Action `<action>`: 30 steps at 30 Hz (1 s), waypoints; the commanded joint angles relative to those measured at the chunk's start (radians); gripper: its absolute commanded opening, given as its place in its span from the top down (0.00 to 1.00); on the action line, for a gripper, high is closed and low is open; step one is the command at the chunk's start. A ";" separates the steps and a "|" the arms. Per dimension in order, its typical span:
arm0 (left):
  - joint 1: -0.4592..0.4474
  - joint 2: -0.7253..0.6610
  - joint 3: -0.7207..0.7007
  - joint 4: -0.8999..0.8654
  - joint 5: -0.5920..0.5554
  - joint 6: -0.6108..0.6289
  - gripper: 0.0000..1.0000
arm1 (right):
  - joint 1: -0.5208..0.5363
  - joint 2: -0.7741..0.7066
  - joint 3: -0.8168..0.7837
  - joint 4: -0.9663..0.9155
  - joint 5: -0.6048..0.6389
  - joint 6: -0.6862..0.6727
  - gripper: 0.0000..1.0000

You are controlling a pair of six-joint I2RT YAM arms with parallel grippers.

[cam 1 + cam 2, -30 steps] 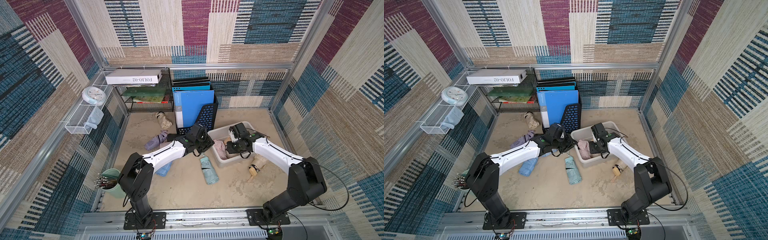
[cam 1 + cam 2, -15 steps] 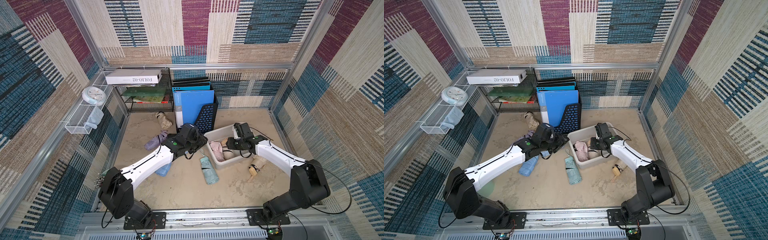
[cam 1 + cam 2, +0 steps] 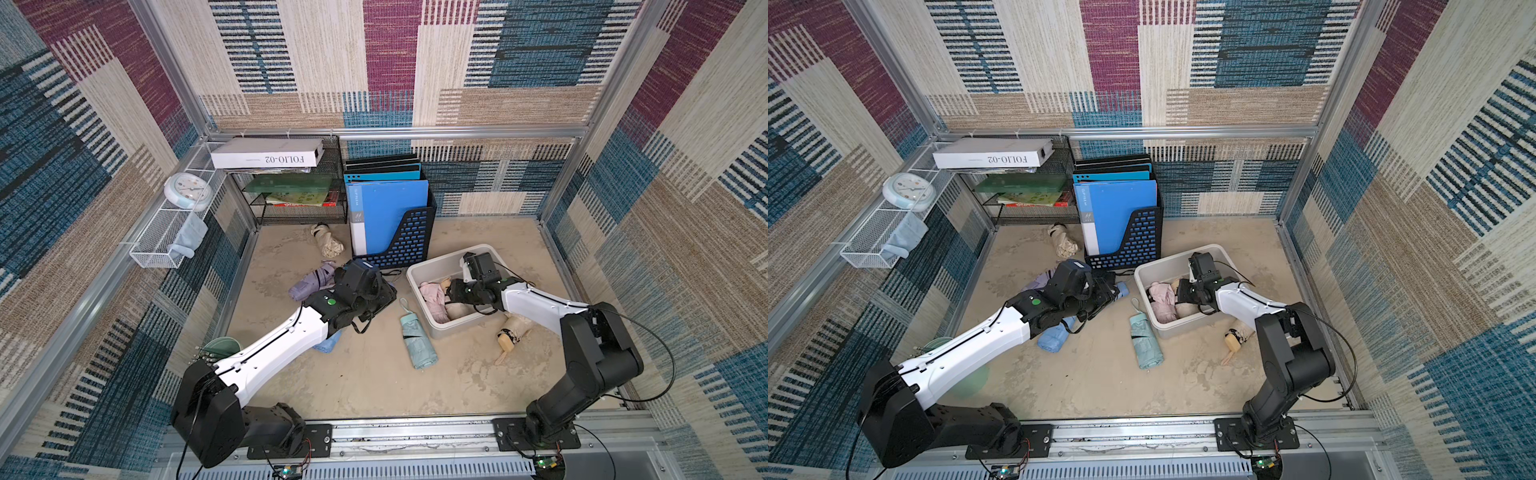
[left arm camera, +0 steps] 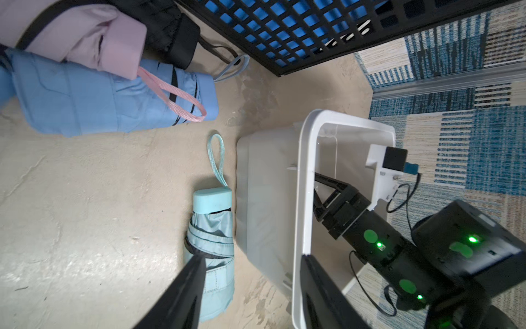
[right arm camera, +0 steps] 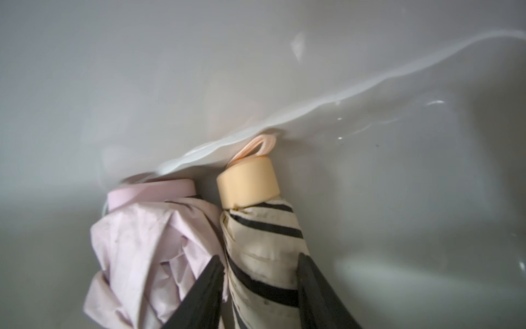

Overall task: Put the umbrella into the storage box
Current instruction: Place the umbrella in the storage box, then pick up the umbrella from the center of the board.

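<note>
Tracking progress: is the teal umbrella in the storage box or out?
Out. The teal umbrella lies folded on the floor, beside the storage box and outside its wall.

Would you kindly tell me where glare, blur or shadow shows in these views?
Right wrist view: a glare streak crosses the storage box wall, and the right gripper is dark, while the striped umbrella is sharp. Left wrist view: the left gripper is a dark silhouette. Both top views: even, soft light, faint shadows on the floor.
</note>
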 commanded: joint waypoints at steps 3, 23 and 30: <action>0.005 -0.014 -0.006 0.003 -0.003 0.016 0.43 | 0.001 -0.031 -0.035 0.105 -0.179 -0.010 0.56; 0.191 -0.109 0.008 -0.422 -0.107 0.360 0.37 | 0.032 -0.311 0.045 -0.113 -0.026 -0.085 0.39; 0.269 -0.036 0.008 -0.499 -0.103 0.682 0.18 | 0.085 -0.396 0.038 -0.147 -0.016 -0.076 0.35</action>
